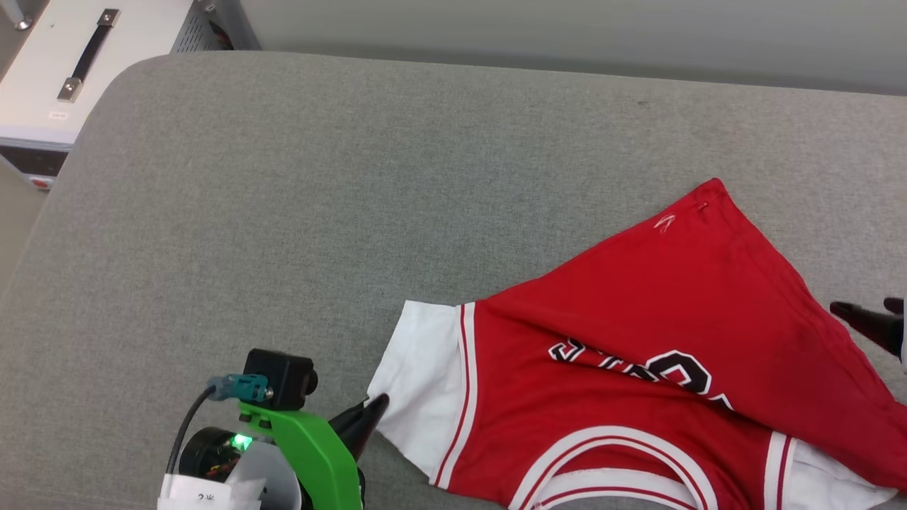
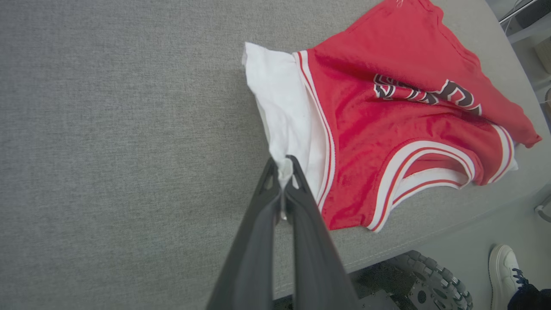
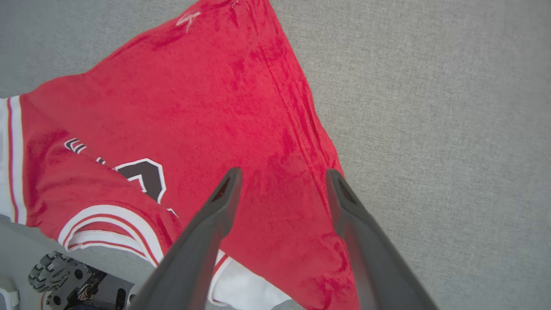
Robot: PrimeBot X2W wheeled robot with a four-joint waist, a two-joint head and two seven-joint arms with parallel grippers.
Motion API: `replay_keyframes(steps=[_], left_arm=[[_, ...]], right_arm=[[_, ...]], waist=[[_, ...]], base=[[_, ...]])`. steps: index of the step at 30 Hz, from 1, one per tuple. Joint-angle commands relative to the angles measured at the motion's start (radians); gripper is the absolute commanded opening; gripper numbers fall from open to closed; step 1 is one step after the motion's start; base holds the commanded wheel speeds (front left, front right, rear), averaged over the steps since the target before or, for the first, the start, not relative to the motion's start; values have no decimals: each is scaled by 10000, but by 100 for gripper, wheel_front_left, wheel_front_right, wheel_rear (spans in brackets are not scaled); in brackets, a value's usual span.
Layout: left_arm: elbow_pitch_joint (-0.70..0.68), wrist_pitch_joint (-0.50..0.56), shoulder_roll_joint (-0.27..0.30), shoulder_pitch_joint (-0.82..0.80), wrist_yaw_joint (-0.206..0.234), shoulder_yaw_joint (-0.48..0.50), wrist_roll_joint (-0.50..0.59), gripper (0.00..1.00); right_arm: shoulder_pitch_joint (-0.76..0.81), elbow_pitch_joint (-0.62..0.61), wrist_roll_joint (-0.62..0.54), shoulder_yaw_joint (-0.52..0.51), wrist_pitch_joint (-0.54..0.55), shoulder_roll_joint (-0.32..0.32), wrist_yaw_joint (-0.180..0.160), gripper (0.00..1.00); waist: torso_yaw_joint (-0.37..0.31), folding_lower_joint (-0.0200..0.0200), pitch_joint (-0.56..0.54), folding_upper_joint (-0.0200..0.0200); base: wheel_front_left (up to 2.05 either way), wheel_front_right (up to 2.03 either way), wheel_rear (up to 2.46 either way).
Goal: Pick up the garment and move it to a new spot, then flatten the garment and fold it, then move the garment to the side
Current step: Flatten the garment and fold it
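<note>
Garment point(image 1: 638, 340) crumpled on grey cushion point(image 1: 283, 212) (white cabinet point(image 1: 42, 71) beyond); left hand point(image 2: 283, 165) clamps sleeve point(image 2: 280, 99), right hand point(image 3: 282, 176) spread.

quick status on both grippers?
Left gripper: closed, pinching the edge of the white sleeve of the red jersey shirt with striped trim.
Right gripper: open, holding nothing, fingers spread over the shirt's red fabric.

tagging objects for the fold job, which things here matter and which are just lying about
In the job: garment; left gripper, shut on its white sleeve; right gripper, open over it.
Just lying about: white case with a black handle; a person's white shoe; grey padded surface underneath.
</note>
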Motion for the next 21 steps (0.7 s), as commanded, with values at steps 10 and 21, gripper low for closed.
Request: replay_keyframes(steps=[10,21], left_arm=[[-202,-74,-237,-813,-158,-276,371,0],[-91,-278,-538,-1208,-393,-589,523,0]], right_arm=[[-3089,1404,-1149,975,982,210,-9,100],[-4742,3761,-2237,1590,412,-114,-9,100]], waist=[[1335,1,1655,-1],[2093,1,2372,-1]], base=[[0,0,0],[0,0,0]])
